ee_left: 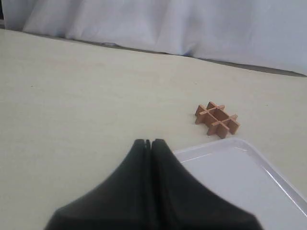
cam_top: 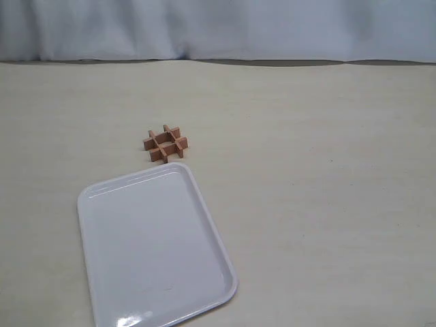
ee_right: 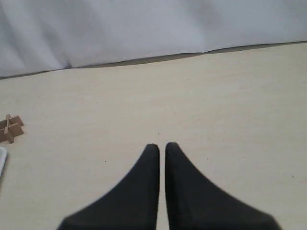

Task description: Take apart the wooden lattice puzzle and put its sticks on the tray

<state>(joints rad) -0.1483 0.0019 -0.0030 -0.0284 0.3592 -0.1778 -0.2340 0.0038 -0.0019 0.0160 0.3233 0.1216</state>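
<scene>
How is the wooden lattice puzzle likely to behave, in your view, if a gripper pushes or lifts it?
The wooden lattice puzzle looks stiff and probably light, being small thin wood. Lying flat on the table, it should slide rather than roll or tip. Its interlocked sticks might slip apart if lifted by one stick.
</scene>
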